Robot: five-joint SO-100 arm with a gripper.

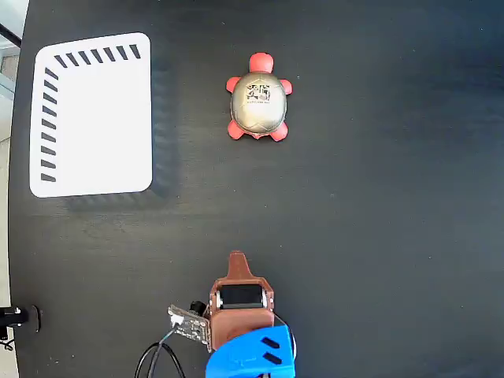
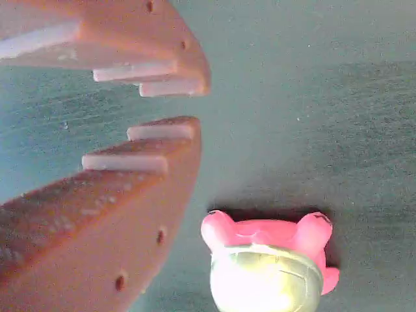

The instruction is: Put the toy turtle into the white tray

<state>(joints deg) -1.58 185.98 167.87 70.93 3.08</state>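
One glossy domed toy turtle (image 1: 257,102), flat slotted white tray (image 1: 92,115), end effector (image 2: 195,104) barely parted, empty.

Fixed view overhead, far; wrist view close; both share toy turtle (image 1: 257,101).

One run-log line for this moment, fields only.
phase: pre-grasp | gripper: slightly open, empty | toy turtle: on table, untouched | white tray: empty, left of turtle in fixed view
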